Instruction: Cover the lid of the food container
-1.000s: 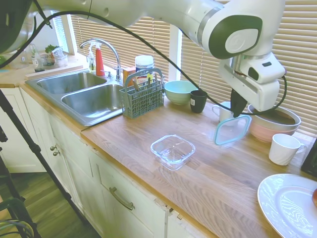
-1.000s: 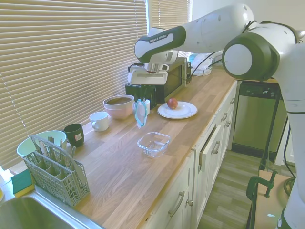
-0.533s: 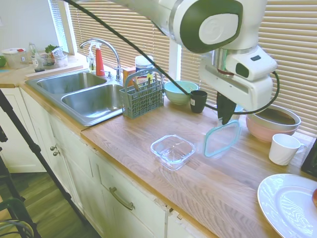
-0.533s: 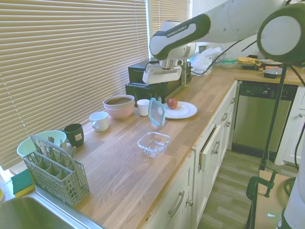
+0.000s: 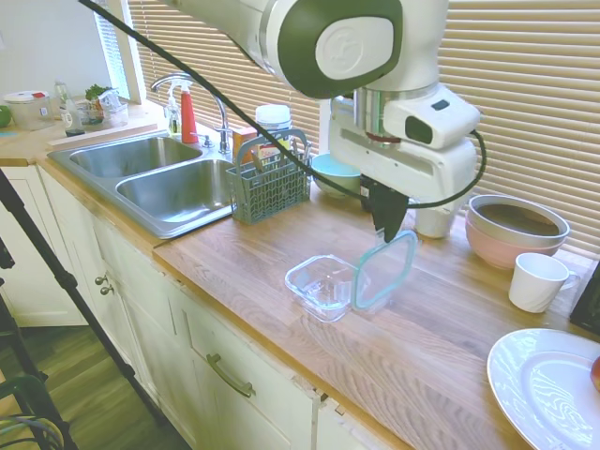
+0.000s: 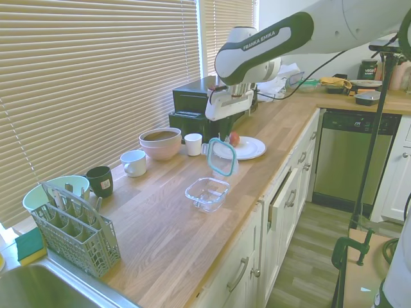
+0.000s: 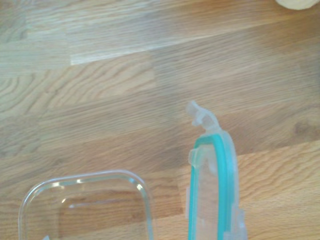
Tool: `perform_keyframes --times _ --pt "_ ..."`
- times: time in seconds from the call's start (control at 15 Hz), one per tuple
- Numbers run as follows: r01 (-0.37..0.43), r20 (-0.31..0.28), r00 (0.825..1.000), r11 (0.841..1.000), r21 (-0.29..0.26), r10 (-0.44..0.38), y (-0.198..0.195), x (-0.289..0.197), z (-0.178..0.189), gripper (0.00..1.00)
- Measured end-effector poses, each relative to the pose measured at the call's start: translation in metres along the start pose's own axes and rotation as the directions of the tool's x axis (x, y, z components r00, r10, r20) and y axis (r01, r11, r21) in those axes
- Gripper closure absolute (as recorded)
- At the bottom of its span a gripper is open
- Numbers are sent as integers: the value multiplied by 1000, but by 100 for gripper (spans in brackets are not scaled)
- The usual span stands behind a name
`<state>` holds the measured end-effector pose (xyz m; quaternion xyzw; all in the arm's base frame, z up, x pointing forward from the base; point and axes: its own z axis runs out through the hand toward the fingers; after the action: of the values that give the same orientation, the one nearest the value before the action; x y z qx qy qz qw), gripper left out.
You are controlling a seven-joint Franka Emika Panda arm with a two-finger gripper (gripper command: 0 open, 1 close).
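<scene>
The clear lid (image 5: 384,271) with its light blue rim hangs almost on edge from my gripper (image 5: 386,226), which is shut on its top edge. It hovers just to the right of the square glass food container (image 5: 325,285), slightly above the counter. From the other side the lid (image 6: 222,157) hangs above and a little behind the container (image 6: 207,193), under the gripper (image 6: 223,136). The wrist view shows the lid (image 7: 216,190) edge-on beside a corner of the container (image 7: 85,207), over bare wood.
A green cutlery basket (image 5: 269,182), a teal bowl (image 5: 337,172) and a double sink (image 5: 159,175) lie to the left. A pink bowl (image 5: 517,228), a white cup (image 5: 538,280) and a white plate (image 5: 546,386) stand to the right, and another white cup (image 6: 192,144) behind.
The arm has carried the lid leftward, from near the pink bowl to right beside the glass container. The container has not moved.
</scene>
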<state>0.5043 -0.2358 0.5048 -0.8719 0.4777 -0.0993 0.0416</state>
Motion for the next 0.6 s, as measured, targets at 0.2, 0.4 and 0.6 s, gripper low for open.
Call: perform_keyframes --times 0.2,0.4,0.6 --pt "49 -4 999 999 -19 -49 -10 -10 -6 100" --pt "90 -4 996 995 -34 -90 -21 -21 -10 100" --pt "121 10 993 992 -44 -121 -33 -32 -10 100"
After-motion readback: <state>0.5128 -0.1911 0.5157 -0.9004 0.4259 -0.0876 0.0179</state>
